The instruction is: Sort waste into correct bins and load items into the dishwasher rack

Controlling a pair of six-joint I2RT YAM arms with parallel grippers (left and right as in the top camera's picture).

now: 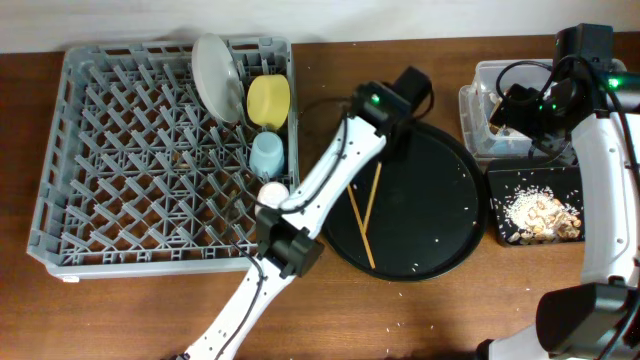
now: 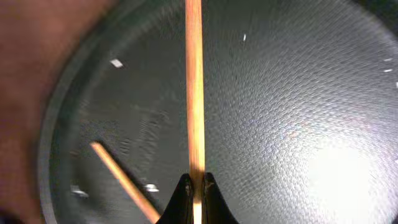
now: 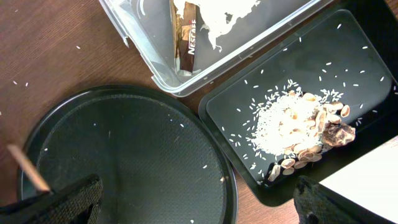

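Note:
My left gripper (image 2: 196, 186) is shut on one wooden chopstick (image 2: 194, 93) over the large round black tray (image 1: 440, 200). The second chopstick (image 2: 121, 177) lies on that tray beside it; both show in the overhead view (image 1: 365, 215). The grey dishwasher rack (image 1: 120, 170) holds the pale plate (image 1: 217, 75), yellow bowl (image 1: 268, 100), blue cup (image 1: 268, 155) and a pale pink cup (image 1: 272, 192) partly hidden by the left arm. My right gripper (image 3: 196, 205) is open and empty, high near the clear tub (image 3: 161, 68), which holds the napkin and wrapper (image 3: 189, 37). Rice and brown scraps (image 3: 292, 124) lie in the shallow black tray (image 3: 348, 62).
A few stray rice grains lie on the round black tray (image 3: 124, 155) and on the wooden table (image 3: 37, 68). The tub (image 1: 500, 80) and the black tray (image 1: 535, 235) stand at the right edge, close beside the round tray. My left arm crosses the rack's right side.

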